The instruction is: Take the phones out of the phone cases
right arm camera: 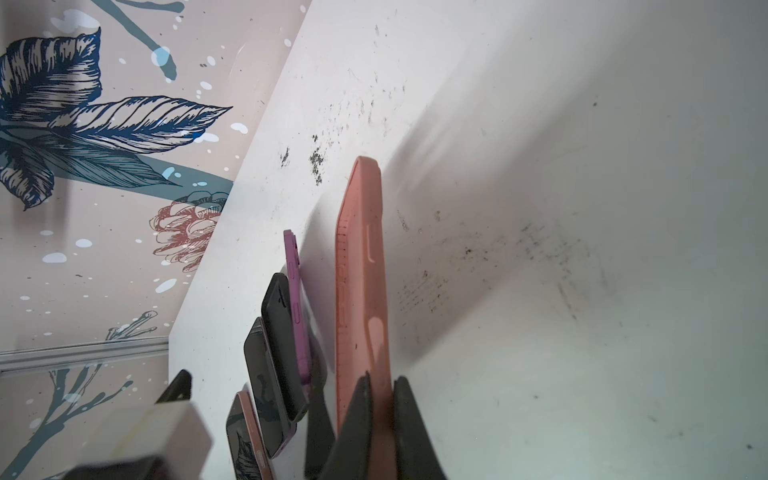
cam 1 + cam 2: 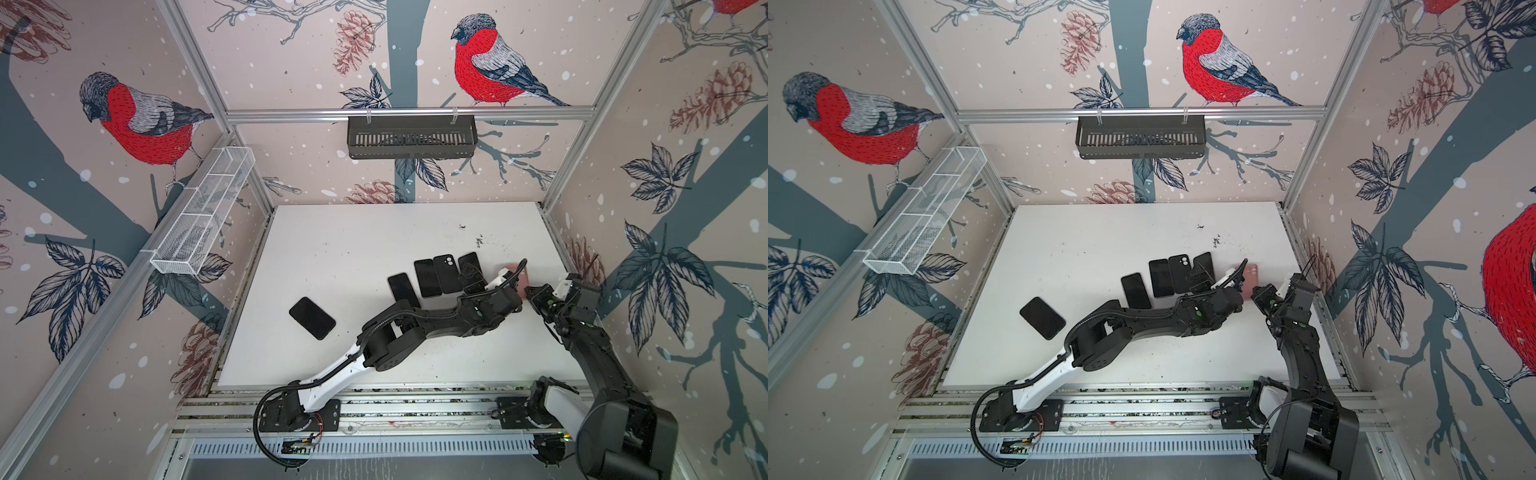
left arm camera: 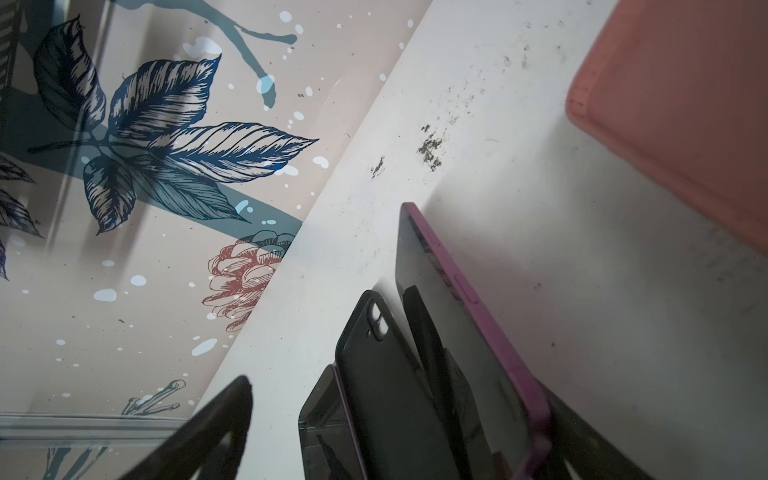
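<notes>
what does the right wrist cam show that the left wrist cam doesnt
Only the right wrist view: the right gripper pinching the pink case, seen edge-on, and a dark-screened phone with a pinkish rim. Only the left wrist view: the left gripper, jaws wide apart and holding nothing, above the screen of the purple-rimmed phone. Both: the pink case, the purple-rimmed phone, the black-backed phone with its camera, the white table and the leaf-patterned wallpaper.

No legible text or labels anywhere
</notes>
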You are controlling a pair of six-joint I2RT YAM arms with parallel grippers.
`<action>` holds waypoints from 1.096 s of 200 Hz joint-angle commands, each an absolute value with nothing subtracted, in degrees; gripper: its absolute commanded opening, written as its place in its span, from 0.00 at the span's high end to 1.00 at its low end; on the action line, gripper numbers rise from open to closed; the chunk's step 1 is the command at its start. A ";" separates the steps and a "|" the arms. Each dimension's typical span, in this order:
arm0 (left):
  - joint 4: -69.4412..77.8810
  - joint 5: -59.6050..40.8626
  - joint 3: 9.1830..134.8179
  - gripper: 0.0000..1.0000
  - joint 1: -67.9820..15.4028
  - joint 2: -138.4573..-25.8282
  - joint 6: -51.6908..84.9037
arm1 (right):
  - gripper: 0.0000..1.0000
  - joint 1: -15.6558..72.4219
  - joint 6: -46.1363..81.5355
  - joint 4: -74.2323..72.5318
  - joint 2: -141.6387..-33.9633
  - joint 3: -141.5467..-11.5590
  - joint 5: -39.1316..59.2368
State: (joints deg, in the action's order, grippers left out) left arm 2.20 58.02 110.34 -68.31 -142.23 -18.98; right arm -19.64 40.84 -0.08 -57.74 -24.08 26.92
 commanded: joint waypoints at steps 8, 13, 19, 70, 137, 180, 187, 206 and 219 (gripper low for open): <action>1.85 55.66 107.42 0.02 -68.29 -137.79 -12.18 | 0.99 -19.78 39.22 -0.69 -58.54 -24.52 24.23; 1.97 55.03 106.81 0.02 -68.31 -137.31 -11.81 | 0.99 -19.82 39.24 -0.92 -58.74 -24.46 24.25; 2.02 54.46 106.55 0.02 -68.33 -137.01 -11.65 | 0.99 -19.73 39.28 -1.30 -59.01 -24.27 24.24; -1.42 56.16 112.95 0.02 -68.23 -142.17 -11.25 | 0.99 -19.76 38.57 -1.65 -60.03 -24.04 24.60; -0.80 51.29 98.09 0.02 -68.62 -121.33 7.14 | 0.99 -15.61 37.45 -1.84 -59.68 -22.60 19.08; -7.34 45.82 85.52 0.03 -68.64 -105.75 17.98 | 0.99 -7.85 38.97 -6.97 -65.42 -22.91 13.19; -7.95 44.92 82.81 0.02 -68.66 -103.25 19.35 | 0.99 -7.33 39.19 -7.91 -66.87 -23.09 13.16; -10.02 43.95 75.89 0.02 -69.15 -96.09 23.05 | 0.99 -6.33 38.85 -10.08 -71.30 -24.35 12.89; -11.41 43.65 71.66 0.02 -69.64 -91.88 24.87 | 0.99 -5.55 37.65 -10.63 -75.14 -25.80 11.91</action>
State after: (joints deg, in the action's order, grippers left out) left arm -7.53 45.34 77.14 -68.97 -97.86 17.39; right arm -6.76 38.83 -6.52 -70.61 -23.83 14.63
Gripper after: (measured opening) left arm 0.976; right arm 0.114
